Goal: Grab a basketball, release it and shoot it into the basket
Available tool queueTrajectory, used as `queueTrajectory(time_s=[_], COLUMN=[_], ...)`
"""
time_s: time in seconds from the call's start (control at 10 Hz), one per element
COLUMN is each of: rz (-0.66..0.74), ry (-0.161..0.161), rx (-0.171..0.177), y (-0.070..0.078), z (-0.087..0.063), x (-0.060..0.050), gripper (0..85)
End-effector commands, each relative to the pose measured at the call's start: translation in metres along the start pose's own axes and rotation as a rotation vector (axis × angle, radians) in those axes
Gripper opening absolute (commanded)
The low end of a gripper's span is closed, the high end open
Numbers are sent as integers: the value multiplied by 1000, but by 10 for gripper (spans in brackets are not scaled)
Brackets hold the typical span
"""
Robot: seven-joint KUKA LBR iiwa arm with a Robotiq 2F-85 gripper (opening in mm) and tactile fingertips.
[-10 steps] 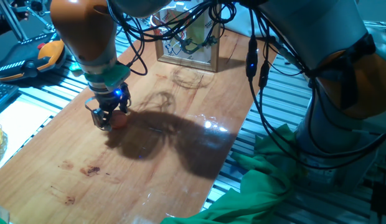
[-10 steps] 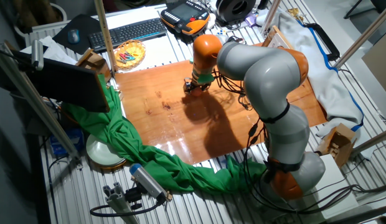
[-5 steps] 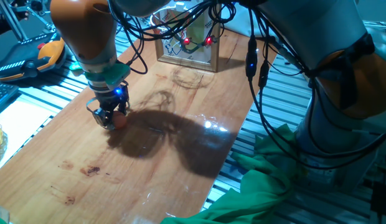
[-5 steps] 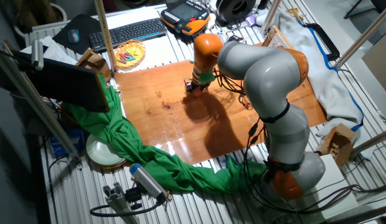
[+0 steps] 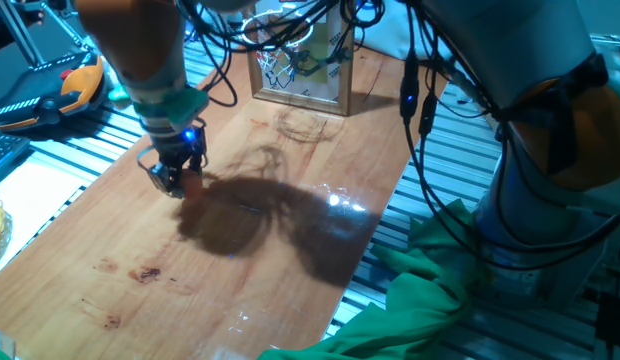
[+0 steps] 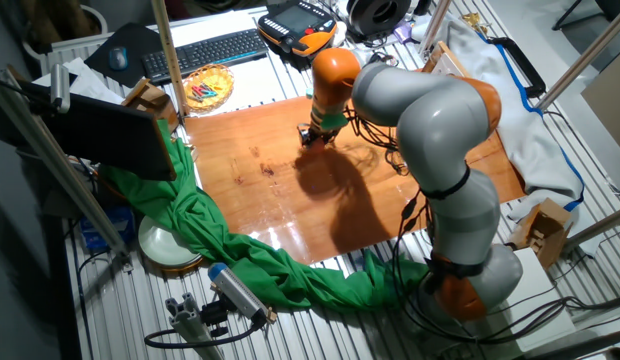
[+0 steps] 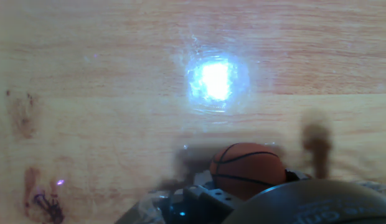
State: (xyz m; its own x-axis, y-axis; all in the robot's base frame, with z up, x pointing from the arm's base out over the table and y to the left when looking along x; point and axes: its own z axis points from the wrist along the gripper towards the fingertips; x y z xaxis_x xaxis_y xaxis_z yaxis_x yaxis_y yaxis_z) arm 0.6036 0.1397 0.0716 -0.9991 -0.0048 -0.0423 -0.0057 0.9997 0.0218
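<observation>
Though its fingers blur, gripper clamped around basketball; basket half hidden by cables

two fixed views share the table; hand view looks straight down, close

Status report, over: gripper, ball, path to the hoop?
Gripper shut on small orange basketball, off the wooden table. Wood-framed hoop beyond, nothing between.
</observation>
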Motion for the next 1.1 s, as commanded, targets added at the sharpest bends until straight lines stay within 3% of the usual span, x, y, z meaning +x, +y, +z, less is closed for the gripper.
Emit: queueTrajectory(time_s=[0.0,0.4,1.0], rz=[10,40,102], ry=[-3,-5,-9], rx=[-4,20,32], y=[-3,-23,-58], z=[-10,-50,-85], x=[1,3,6], gripper=[7,7,7])
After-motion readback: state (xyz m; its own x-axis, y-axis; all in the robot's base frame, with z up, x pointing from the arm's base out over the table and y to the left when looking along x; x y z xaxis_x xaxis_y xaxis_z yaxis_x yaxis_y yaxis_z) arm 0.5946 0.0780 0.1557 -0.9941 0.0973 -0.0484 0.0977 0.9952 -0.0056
